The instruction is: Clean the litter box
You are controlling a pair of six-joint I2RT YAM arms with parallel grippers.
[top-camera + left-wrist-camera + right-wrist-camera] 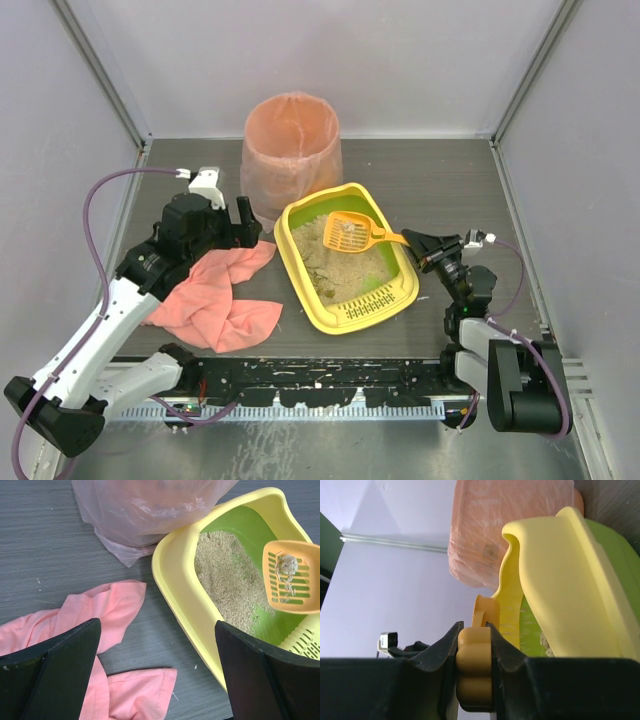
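Now scooping step, I judge: right gripper (418, 243) clamped on scoop (350, 232) handle, grey clump (287, 564) in scoop, above litter box (338, 322) at table centre. Left gripper (243, 222) spread, empty, at box's 9 o'clock. Next probably: carry scoop level to bin (292, 150) at 11 o'clock, then tip.

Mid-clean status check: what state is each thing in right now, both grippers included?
litter box: sitting flat, litter inside.
scoop: gripped by its handle, head over the litter, carrying a small clump.
bin: upright, open-topped, pink-lined; contents not visible.
cloth: crumpled, lying beside the litter box.
left gripper: open, holding nothing.
right gripper: shut on the scoop handle.
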